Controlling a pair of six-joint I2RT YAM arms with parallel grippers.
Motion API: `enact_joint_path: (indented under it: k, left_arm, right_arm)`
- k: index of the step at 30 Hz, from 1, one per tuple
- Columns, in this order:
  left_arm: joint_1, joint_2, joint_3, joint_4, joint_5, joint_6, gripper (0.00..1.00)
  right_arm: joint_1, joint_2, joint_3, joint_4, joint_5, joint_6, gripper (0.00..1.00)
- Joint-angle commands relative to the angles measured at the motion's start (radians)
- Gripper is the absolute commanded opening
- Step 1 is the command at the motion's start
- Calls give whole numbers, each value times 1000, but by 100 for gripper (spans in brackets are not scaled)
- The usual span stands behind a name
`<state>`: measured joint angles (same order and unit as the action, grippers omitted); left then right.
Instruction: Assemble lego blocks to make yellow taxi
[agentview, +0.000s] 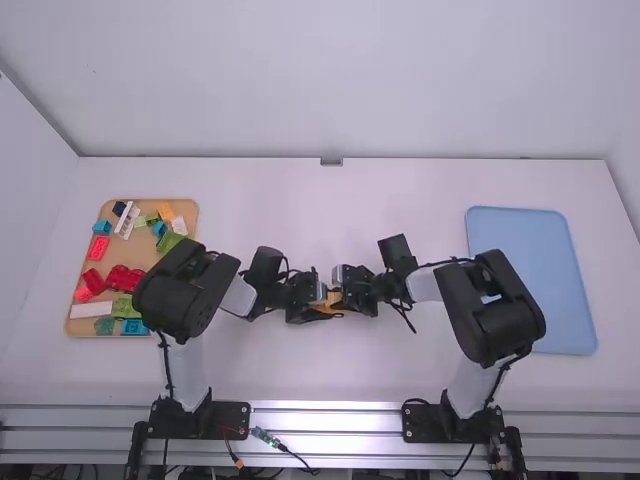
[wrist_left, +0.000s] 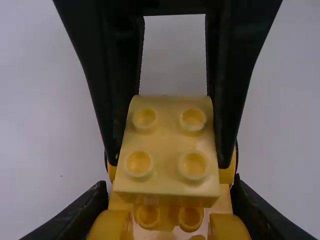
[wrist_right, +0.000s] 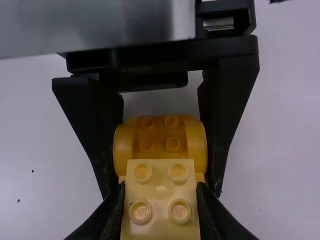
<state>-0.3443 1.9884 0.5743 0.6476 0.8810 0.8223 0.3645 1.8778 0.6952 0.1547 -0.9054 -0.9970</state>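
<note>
- While both grippers meet above the table, between the two arms, the left gripper is pinching the yellow car body by its sides.
- The right gripper pinches the pale yellow block, which is close at one end of this body.

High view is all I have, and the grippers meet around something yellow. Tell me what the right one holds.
Observer: The right gripper grips a block, yellow with four studs on top.
Operator: Now the left one.
Observer: The left gripper has its fingers against both sides of a yellow body.
Operator: Report any bare studs on that body.
Observer: The right wrist view shows four, between the body's two rounded sides.
</note>
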Motion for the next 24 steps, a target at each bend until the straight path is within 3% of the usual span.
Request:
enact_joint_path:
  k: [1, 9, 12, 15, 24]
  left_arm:
    - [-2, 15, -6, -14, -30, 12, 35]
    - [-3, 15, -6, -14, -27, 12, 34]
    - [-3, 15, -6, -14, -26, 12, 34]
    - [-3, 15, -6, -14, -27, 12, 34]
    - [-3, 15, -6, -14, -26, 11, 34]
  right_arm:
    - [-9, 19, -12, -5, 56, 2, 0]
    - [-24, 19, -22, -2, 56, 5, 4]
    - [-24, 18, -21, 3, 39, 2, 16]
    - [-24, 18, -20, 1, 43, 5, 33]
    - [-46, 14, -21, -5, 35, 6, 50]
